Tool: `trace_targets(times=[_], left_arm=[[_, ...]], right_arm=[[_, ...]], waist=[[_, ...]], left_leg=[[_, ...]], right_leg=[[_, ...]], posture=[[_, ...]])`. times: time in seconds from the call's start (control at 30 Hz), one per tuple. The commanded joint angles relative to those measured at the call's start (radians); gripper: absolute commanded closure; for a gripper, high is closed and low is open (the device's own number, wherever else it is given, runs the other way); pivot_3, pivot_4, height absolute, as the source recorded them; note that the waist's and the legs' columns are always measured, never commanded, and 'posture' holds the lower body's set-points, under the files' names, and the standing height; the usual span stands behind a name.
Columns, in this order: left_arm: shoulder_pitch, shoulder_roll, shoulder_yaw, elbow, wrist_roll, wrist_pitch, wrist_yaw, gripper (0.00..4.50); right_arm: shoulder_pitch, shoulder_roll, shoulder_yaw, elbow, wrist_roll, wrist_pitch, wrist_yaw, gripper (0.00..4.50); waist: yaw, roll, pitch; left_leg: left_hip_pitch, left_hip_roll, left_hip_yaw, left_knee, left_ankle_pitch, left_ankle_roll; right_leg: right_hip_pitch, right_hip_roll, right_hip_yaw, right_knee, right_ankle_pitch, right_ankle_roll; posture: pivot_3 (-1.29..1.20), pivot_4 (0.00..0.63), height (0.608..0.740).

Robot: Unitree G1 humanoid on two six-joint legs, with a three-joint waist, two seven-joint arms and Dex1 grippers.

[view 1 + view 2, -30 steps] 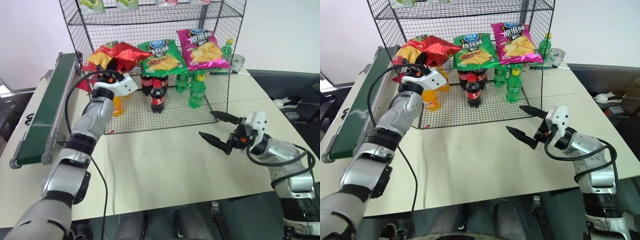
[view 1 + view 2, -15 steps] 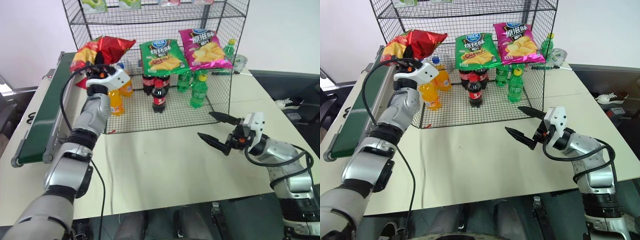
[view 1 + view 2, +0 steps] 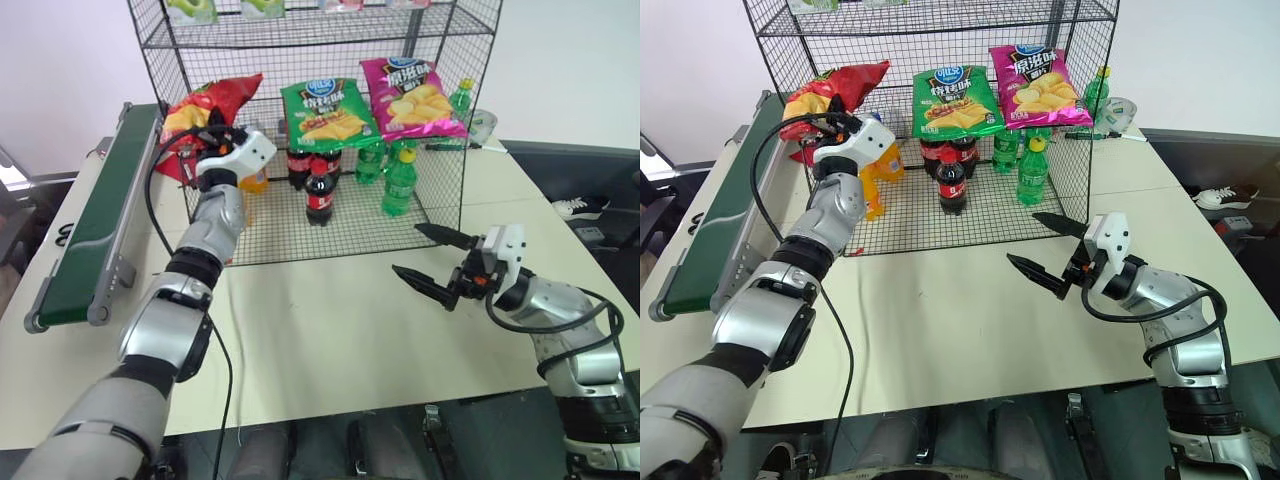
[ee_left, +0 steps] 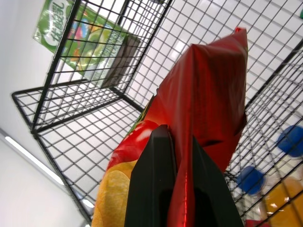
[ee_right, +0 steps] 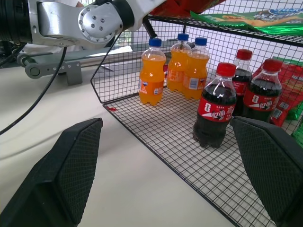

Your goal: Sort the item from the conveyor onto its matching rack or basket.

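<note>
While pinched in the shut left tool (image 4: 177,189), crumpled shiny red chip bag (image 4: 203,104); right tool (image 3: 432,258) agape, empty.

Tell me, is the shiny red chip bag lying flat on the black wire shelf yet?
Not yet. The shiny red chip bag is tilted, pinched by the shut left gripper at the black wire rack's left end.

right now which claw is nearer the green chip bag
Left. The left claw is up at the rack's chip shelf beside the green chip bag, clamped on the red chip bag; the right claw hovers open over the table.
</note>
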Motion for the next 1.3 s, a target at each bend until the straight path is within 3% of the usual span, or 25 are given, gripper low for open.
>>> trace_targets(times=[0.03,0.17,0.27,0.5,0.53,0.7,1.0,1.13,1.3], left_arm=[[-0.055,0.0,-0.004,0.018,-0.018,-0.037,0.0,4.45],[-0.084,-0.012,0.001,0.063,-0.042,-0.061,-0.002,4.45],[-0.085,-0.018,0.011,0.08,-0.069,-0.076,-0.006,3.67],[-0.064,-0.004,-0.005,0.04,-0.07,-0.104,-0.019,0.27],[-0.058,-0.003,-0.004,0.031,-0.072,-0.1,-0.021,0.13],[0.049,0.004,0.02,-0.151,-0.144,-0.142,-0.169,0.13],[0.232,0.038,0.068,-0.476,-0.161,-0.019,-0.279,0.13],[0.385,0.085,0.069,-0.718,-0.224,-0.09,-0.433,0.13],[0.514,0.14,0.102,-0.914,-0.228,-0.05,-0.534,0.13]], right_arm=[[0.0,0.0,-0.014,-0.044,0.007,0.0,-0.009,0.0],[0.0,0.0,-0.014,-0.048,0.008,0.001,-0.014,0.0],[0.002,-0.001,-0.015,-0.05,0.007,0.0,-0.017,0.0],[0.01,-0.001,-0.013,-0.048,0.006,-0.003,-0.015,0.0],[0.01,-0.001,-0.013,-0.047,0.006,-0.004,-0.013,0.0],[0.007,-0.001,-0.01,-0.04,0.007,-0.005,-0.006,0.0],[-0.004,0.006,0.005,-0.026,-0.006,-0.019,0.008,0.0],[-0.014,0.01,0.001,-0.021,-0.002,-0.015,0.005,0.0],[-0.009,0.009,-0.007,-0.013,-0.004,-0.024,0.011,0.0]], waist=[[0.001,0.0,0.0],[0.002,0.0,0.0],[0.001,0.0,0.0],[0.003,0.0,0.0],[0.004,0.0,0.0],[0.003,0.0,0.0],[0.001,0.0,0.0],[-0.004,0.0,0.0],[0.002,0.0,0.0]], left_leg=[[0.0,0.0,0.0,0.0,0.0,0.0],[0.0,0.0,0.0,0.0,0.0,0.0],[0.0,0.0,0.0,0.0,0.0,0.0],[0.001,0.0,0.0,0.0,0.0,0.0],[0.001,0.0,0.0,0.0,0.0,0.0],[0.001,0.0,0.0,0.001,0.0,0.0],[0.001,0.0,0.0,0.001,0.0,0.0],[0.001,0.0,0.0,0.0,0.0,0.0],[0.001,0.0,0.0,0.0,0.0,0.0]], right_leg=[[0.0,0.0,0.0,0.0,0.0,0.0],[0.0,0.0,0.0,0.0,0.0,0.0],[0.0,0.0,0.0,0.0,0.0,0.0],[0.001,0.0,0.0,0.0,0.0,0.0],[0.001,0.0,0.0,0.0,0.0,0.0],[0.001,0.0,0.0,0.0,0.0,0.001],[0.001,0.0,0.001,0.0,0.0,0.0],[0.0,0.0,0.002,0.0,0.0,0.0],[0.0,0.0,0.002,0.0,0.001,0.0]], posture=[[0.0,0.15,0.74],[0.0,0.15,0.74],[0.0,0.15,0.74],[0.0,0.15,0.74],[0.0,0.15,0.74],[0.0,0.15,0.74],[0.0,0.15,0.74],[0.0,0.15,0.74],[0.0,0.15,0.74]])
